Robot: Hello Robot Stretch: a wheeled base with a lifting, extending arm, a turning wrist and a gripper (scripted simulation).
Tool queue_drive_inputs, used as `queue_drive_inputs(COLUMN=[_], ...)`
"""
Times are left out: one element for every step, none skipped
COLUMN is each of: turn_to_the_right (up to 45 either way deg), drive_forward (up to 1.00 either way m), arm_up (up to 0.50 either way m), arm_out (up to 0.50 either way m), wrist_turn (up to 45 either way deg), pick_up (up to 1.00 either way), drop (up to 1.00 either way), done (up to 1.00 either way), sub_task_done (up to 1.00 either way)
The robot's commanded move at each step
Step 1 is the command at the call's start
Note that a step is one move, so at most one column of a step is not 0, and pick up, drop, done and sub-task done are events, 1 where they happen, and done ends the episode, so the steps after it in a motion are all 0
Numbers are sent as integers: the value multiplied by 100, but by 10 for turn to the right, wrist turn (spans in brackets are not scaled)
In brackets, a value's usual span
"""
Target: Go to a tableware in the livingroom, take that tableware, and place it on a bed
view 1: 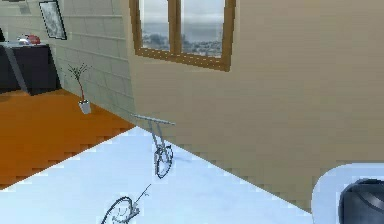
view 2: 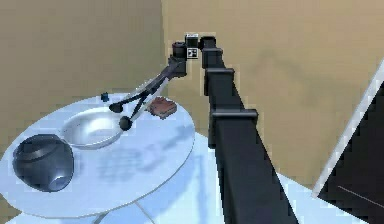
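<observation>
Your arm (view 2: 232, 130) spans the round table (view 2: 150, 162) to put the gripper (view 2: 120, 112) by the white bowl (view 2: 90, 130) — likely your tableware — though you can't tell its fingers' set or load.

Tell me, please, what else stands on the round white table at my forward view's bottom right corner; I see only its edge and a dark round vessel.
Observer: In the arm side view a pale shallow bowl lies on the table, beside the dark vessel.
Operator: Is there anything else on it?
Observer: A small reddish-brown thing lies beyond the bowl.
Operator: And where is the gripper?
Observer: The gripper reaches out above the table, its fingertips showing against the bowl's far rim; I cannot tell whether it holds anything.
</observation>
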Motion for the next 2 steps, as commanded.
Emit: queue_drive_inputs(turn_to_the_right=[0,0], drive_forward=[0,0], arm_up=[0,0], arm_out=[0,-48], wrist_turn=[-60,0], pick_up=[0,0], drop=[0,0], done=[0,0], sub_task_done=[0,0])
